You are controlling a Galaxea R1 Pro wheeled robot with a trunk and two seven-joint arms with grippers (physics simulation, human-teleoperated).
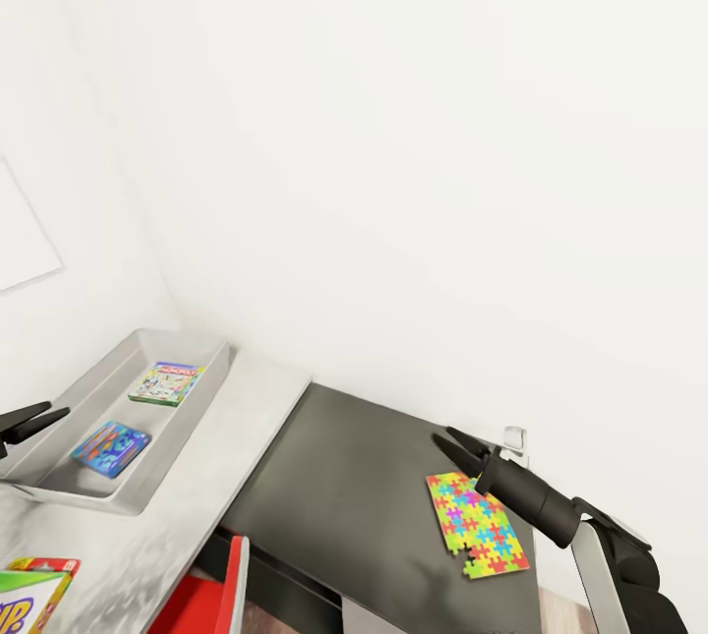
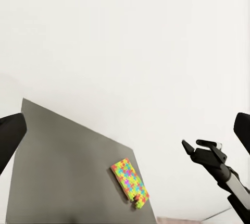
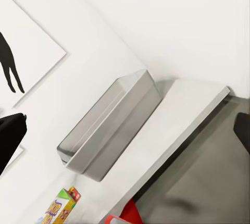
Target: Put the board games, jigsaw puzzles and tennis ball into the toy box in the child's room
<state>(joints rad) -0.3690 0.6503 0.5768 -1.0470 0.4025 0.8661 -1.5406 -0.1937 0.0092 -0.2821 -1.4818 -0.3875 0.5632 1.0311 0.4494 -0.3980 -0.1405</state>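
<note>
The light-grey toy box [image 1: 202, 369] [image 3: 109, 130] stands on the pale table [image 1: 246, 437] near the wall corner. Inside it lie the Monopoly box [image 1: 167, 383] and the blue board game [image 1: 110, 447]. The Skip-Bo box [image 1: 29, 595] [image 3: 62, 206] rests on the table's near end. A multicoloured jigsaw puzzle [image 1: 477, 526] [image 2: 130, 182] lies flat on the lower dark-grey desk [image 1: 344, 487]. My right gripper [image 1: 454, 447] [image 2: 200, 148] hovers open just beyond the puzzle's far corner, holding nothing. My left gripper [image 1: 39, 418] is open beside the toy box's left wall. The tennis ball and the bed are out of view.
A red chair [image 1: 202, 595] stands under the table's edge, between table and dark desk. White walls close in behind both desks. A small clear object [image 1: 513, 442] sits at the dark desk's back edge. A black-silhouette picture [image 3: 10, 67] hangs above the toy box.
</note>
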